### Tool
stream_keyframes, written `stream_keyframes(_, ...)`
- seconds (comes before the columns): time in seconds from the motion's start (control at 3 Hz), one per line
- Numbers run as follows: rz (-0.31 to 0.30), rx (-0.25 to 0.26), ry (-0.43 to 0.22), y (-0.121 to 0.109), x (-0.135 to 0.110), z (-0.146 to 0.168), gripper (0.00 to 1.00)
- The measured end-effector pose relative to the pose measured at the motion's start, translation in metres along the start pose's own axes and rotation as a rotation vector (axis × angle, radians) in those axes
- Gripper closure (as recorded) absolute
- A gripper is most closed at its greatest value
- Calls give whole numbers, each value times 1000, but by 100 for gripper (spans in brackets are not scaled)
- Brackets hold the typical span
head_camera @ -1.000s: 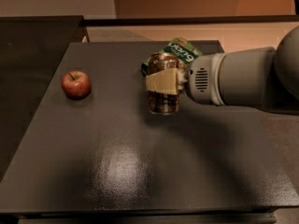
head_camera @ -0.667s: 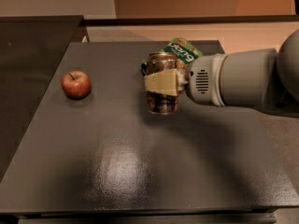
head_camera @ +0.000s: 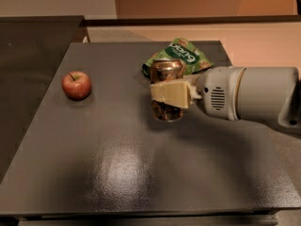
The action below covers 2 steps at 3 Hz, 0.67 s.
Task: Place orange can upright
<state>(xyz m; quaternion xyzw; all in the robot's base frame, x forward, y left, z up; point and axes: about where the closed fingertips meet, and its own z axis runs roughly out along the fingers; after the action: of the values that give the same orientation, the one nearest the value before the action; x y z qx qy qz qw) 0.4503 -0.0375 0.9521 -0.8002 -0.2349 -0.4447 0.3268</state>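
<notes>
The orange can (head_camera: 166, 72) is held upright at the dark table (head_camera: 117, 164), right of the middle, with its silver top up. My gripper (head_camera: 170, 94) reaches in from the right at the can's mid-height. Its cream-coloured finger (head_camera: 171, 93) lies across the front of the can. The other finger is hidden behind the can. The can's base rests on or just above the table top; I cannot tell which.
A green snack bag (head_camera: 181, 55) lies just behind the can, near the table's far edge. A red apple (head_camera: 76, 84) sits at the left of the table. The grey arm (head_camera: 249, 98) covers the right side of the table.
</notes>
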Motion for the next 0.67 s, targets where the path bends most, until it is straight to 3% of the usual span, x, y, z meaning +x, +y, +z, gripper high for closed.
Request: stream_keyframes(0.67,-149,-28,111,11,-18,-24,100)
